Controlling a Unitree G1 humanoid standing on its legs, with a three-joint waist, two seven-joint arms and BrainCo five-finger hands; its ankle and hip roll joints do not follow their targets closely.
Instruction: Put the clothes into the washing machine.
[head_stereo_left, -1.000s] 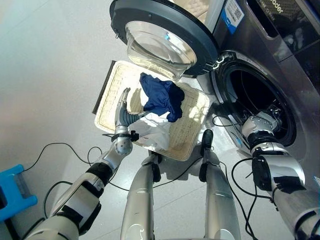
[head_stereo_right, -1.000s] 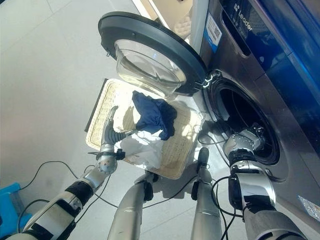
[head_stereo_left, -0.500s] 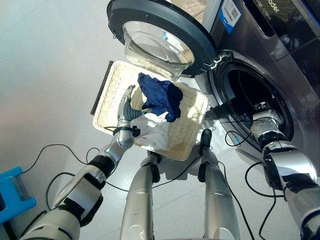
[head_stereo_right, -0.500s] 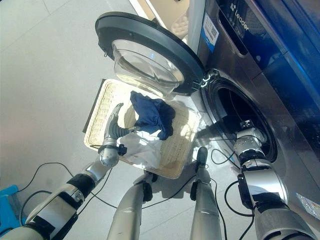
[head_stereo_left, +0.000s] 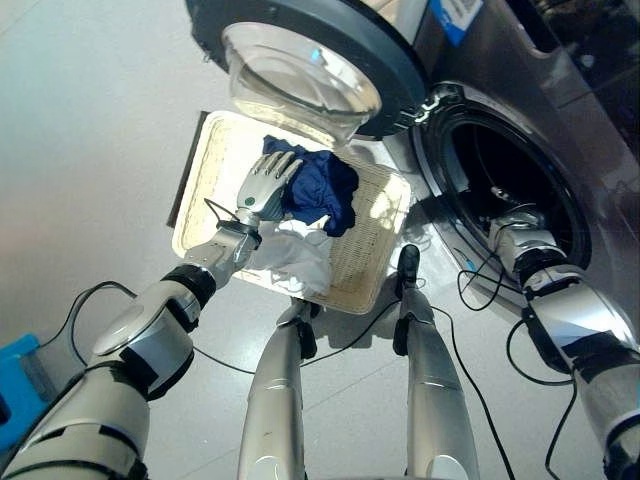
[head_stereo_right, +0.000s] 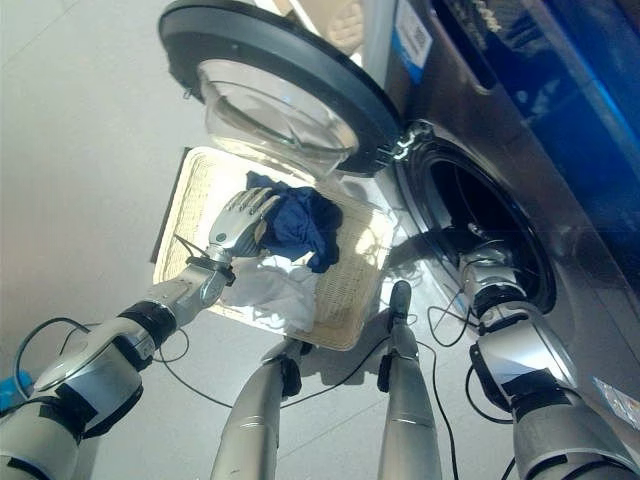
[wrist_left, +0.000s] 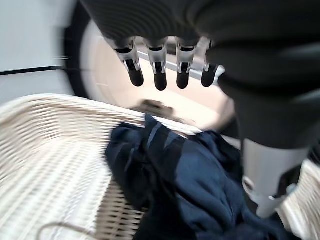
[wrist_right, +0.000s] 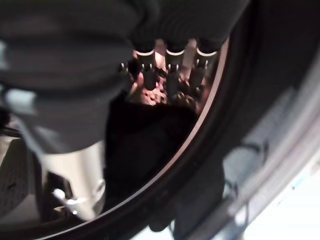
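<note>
Item: my left hand, fingers spread wide and straight, holding nothing, poised over the navy garment at its 9 o'clock edge. Navy garment: bunched in the wicker basket on the floor, overlapping a white garment at its 6 o'clock. Washing machine: door swung open at 12 o'clock of the basket. My right hand: at the drum opening, fingers extended, loose, empty.

The left hand hangs with straight, dark-tipped fingers at twelve o'clock, above a crumpled navy-blue garment lying at five o'clock in a cream woven wicker basket, not touching it.
</note>
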